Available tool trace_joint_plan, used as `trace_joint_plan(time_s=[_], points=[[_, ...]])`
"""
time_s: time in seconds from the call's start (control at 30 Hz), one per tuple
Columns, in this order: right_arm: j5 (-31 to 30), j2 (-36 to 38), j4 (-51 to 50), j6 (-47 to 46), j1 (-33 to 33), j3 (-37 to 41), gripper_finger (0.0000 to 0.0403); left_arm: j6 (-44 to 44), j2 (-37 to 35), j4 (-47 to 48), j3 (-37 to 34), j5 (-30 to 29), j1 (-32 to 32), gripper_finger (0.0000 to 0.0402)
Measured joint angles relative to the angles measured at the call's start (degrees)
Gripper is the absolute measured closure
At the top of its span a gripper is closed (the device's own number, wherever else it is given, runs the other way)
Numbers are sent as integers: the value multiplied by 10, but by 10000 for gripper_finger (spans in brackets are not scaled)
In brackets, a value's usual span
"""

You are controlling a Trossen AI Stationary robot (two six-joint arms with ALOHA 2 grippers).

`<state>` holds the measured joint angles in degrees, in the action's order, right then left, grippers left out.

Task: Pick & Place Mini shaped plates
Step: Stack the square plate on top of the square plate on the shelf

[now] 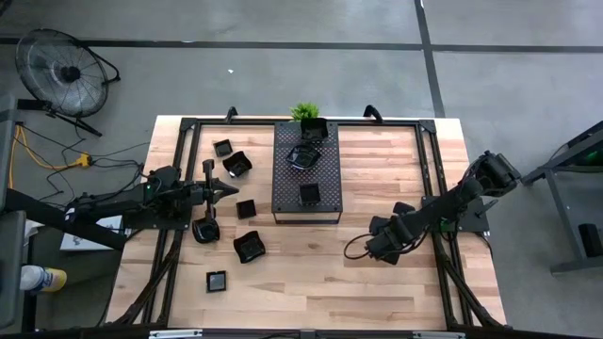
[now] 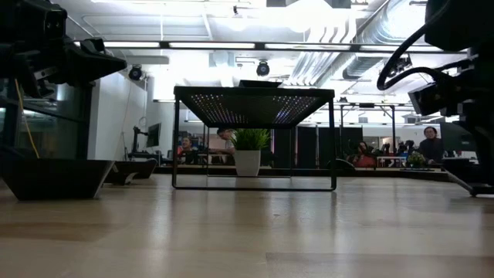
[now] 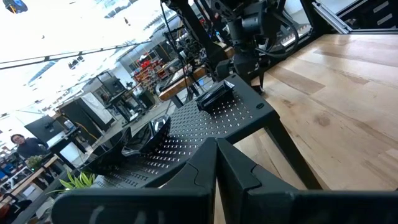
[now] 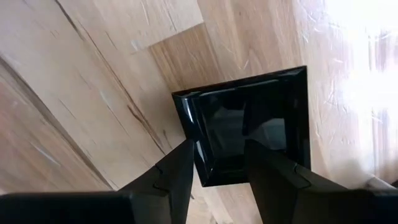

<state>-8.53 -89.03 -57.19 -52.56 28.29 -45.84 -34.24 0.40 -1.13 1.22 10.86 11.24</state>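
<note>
The right gripper (image 4: 217, 165) is hovering, jaws spread, over a square black plate (image 4: 249, 124), lining up a grasp; the left gripper (image 3: 216, 163) is waiting closed, empty.

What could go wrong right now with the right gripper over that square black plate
The right gripper hangs open over a square plate, with one finger near the plate's rim rather than clearly outside it. Closing from here might pinch only that edge, and the glossy dish could tip or skid on the wooden table. The left gripper waits shut beside the perforated tray, so it seems unlikely to interfere.
</note>
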Motion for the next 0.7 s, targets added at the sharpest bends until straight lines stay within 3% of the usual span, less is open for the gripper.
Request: trace_joint_plan(time_s=[0.7], points=[[-11, 22, 9, 1, 22, -13, 265, 0, 0, 0, 0, 0, 0, 400]])
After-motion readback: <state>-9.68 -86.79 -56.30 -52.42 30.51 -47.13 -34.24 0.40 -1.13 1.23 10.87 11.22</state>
